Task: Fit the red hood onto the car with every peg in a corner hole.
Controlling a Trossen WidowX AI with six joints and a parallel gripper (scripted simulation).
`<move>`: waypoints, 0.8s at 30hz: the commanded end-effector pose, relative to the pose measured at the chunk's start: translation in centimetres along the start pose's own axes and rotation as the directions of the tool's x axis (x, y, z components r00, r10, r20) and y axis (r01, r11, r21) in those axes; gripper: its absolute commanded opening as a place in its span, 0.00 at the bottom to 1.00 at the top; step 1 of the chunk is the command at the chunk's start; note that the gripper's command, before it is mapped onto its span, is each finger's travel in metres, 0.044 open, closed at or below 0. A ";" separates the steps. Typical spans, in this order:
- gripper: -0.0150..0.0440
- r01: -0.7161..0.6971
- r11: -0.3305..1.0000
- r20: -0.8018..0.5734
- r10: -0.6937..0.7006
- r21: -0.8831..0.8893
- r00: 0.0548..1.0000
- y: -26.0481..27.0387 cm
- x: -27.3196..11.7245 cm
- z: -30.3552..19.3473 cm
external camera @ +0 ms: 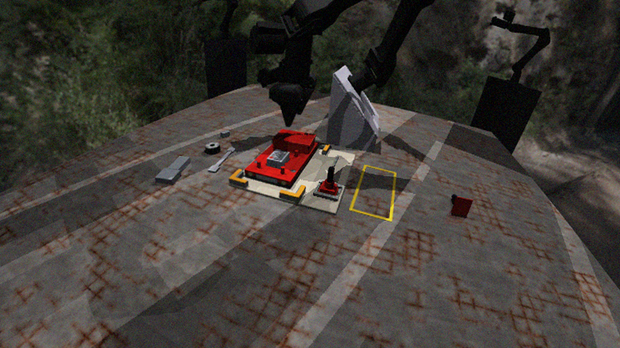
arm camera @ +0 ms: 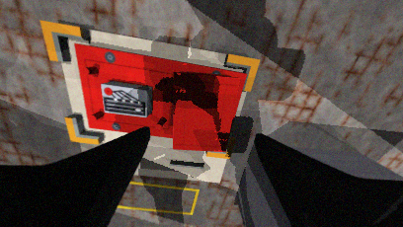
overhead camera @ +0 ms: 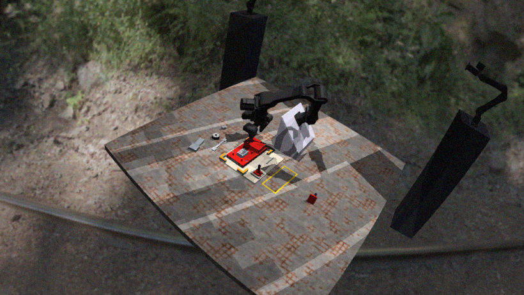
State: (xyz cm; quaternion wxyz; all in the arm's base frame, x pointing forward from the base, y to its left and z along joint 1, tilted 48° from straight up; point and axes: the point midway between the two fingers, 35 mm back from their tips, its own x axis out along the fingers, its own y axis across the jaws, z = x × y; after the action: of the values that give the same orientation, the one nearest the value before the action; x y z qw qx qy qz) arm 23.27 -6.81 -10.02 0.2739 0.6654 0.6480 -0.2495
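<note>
The red car chassis (overhead camera: 241, 159) (external camera: 270, 171) (arm camera: 130, 69) sits between orange corner brackets of the pale jig (overhead camera: 231, 166) (external camera: 263, 190) (arm camera: 71, 84). The grey engine block (overhead camera: 242, 152) (external camera: 277, 158) (arm camera: 124, 100) is on its deck, with short red pegs around it. A raised red block (overhead camera: 256, 145) (external camera: 296, 143) (arm camera: 194, 130) is at the chassis's rear. My gripper (overhead camera: 255, 134) (external camera: 294, 119) (arm camera: 203, 134) is open and empty above that rear end. A small red piece (overhead camera: 311, 198) (external camera: 461, 207) lies apart on the table; I cannot tell whether it is the hood.
A red piece with a black post (overhead camera: 259, 170) (external camera: 329, 185) stands beside the chassis. A yellow outline (overhead camera: 269, 188) (external camera: 393, 197) (arm camera: 196, 201) is nearby. A pale wedge (overhead camera: 289, 133) (external camera: 347, 122) stands behind. A grey block (external camera: 172, 170), black ring (external camera: 212, 148) and spanner (external camera: 222, 159) lie left.
</note>
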 end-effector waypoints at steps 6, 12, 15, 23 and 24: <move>1.00 -0.001 1.000 -0.007 0.001 0.007 1.000 -0.1 0.8 -0.1; 1.00 -0.001 1.000 -0.008 0.001 0.007 1.000 -0.1 1.2 -0.1; 1.00 -0.001 1.000 -0.008 0.001 0.007 1.000 -0.1 1.3 -0.1; 1.00 -0.001 1.000 -0.008 0.001 0.007 1.000 -0.1 1.8 -0.1; 1.00 -0.001 1.000 -0.008 0.001 0.007 1.000 -0.1 1.9 -0.1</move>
State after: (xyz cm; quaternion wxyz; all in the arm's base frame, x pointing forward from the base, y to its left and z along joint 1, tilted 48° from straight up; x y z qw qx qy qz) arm 23.38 -5.69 -11.05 0.2739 0.6656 0.6479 -0.2494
